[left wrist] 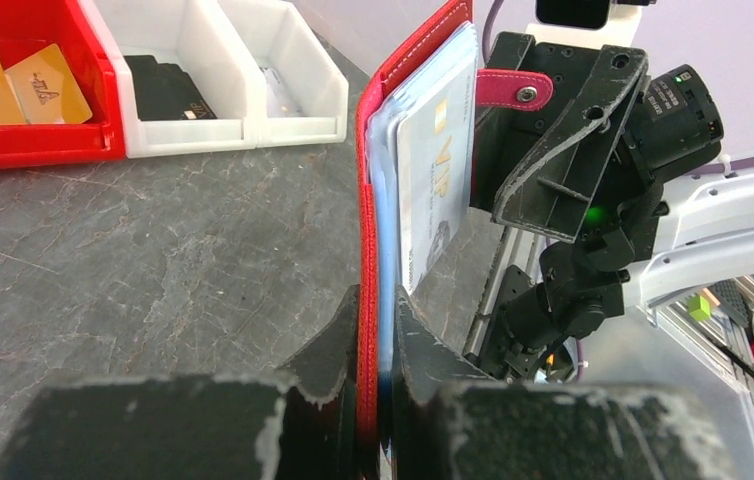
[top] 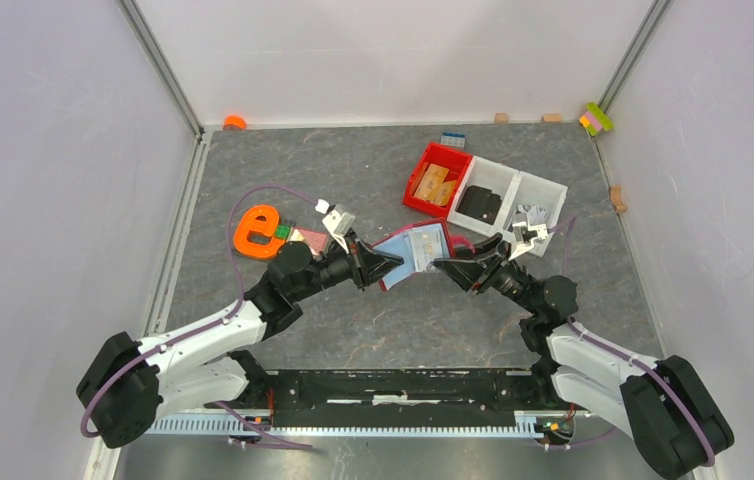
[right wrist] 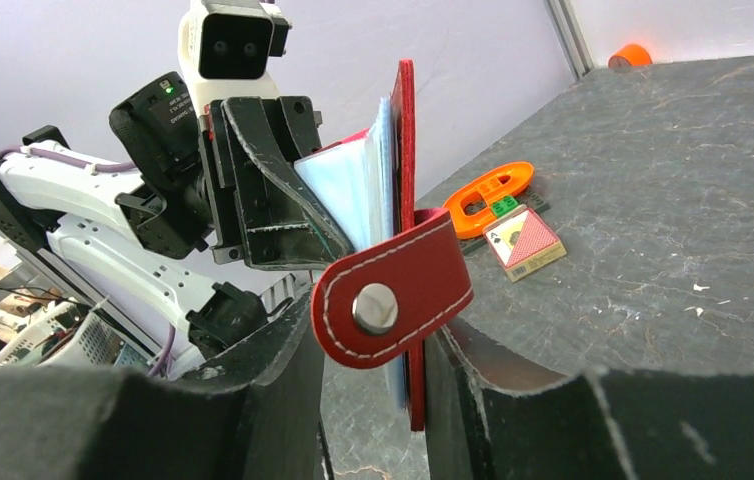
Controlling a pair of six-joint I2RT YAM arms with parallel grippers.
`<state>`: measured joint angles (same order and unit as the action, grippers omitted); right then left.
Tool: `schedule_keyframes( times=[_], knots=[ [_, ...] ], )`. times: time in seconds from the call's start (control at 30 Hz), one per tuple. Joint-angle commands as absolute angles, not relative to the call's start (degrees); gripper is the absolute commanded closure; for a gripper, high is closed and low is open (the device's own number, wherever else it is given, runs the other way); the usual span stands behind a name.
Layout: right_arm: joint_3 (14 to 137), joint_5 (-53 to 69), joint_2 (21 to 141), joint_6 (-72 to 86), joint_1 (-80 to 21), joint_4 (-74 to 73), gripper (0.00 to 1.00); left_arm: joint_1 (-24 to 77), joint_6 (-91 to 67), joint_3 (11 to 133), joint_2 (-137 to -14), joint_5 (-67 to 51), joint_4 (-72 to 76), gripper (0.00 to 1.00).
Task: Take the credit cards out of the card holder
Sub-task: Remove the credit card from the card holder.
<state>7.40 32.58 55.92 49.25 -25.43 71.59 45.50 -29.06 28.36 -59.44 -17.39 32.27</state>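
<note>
White arm links (top: 208,335), black joints, purple cables (top: 263,195), scuffed black pincer fingers (right wrist: 273,180).

Card holder (right wrist: 408,270): stitched red leather (metal snap); table (left wrist: 153,260): matt, stone-like.

both arms reach inward; left pincer (top: 391,262) clamped, right pincer (top: 440,264) opening, tips facing.

Card holder (left wrist: 366,200) btm hidden by tool
</note>
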Motion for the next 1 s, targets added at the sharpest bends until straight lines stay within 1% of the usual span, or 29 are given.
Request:
schedule_keyframes(
  times=[0.0,0.1,0.17,0.27,0.4,0.47,0.87,0.9,0.97],
  knots=[
    [9.3,33.0,55.2,48.2,-25.4,72.2,0.57,45.4,-28.6,28.8,-58.9,-15.9,34.1,0.98],
    [9.3,32.4,54.6,47.7,-25.4,71.5,0.52,45.4,-28.6,29.1,-59.1,-15.6,33.4,0.98],
    [9.2,31.5,53.8,46.9,-25.4,70.2,0.52,45.4,-28.8,29.3,-59.3,-15.3,32.9,0.98],
    [8.8,30.2,51.9,45.7,-25.3,68.6,0.57,45.4,-28.9,29.8,-59.8,-14.5,31.8,0.98],
    [8.8,29.3,50.9,44.7,-25.4,66.4,0.70,45.4,-29.1,30.3,-60.5,-14.6,31.3,0.98],
    [9.1,29.6,51.6,44.9,-25.4,66.6,0.74,45.3,-29.1,30.4,-60.6,-14.9,31.3,0.98],
    [9.6,31.7,53.6,45.8,-25.4,68.6,0.73,45.2,-29.4,31.6,-62.5,-16.2,30.5,0.98],
    [9.7,31.9,53.9,45.9,-25.3,68.7,0.74,45.1,-29.4,31.7,-62.7,-16.7,30.6,0.98],
    [9.9,32.2,54.6,46.2,-25.4,68.9,0.80,45.1,-29.5,31.7,-62.8,-17.9,31.3,0.98]
  ],
)
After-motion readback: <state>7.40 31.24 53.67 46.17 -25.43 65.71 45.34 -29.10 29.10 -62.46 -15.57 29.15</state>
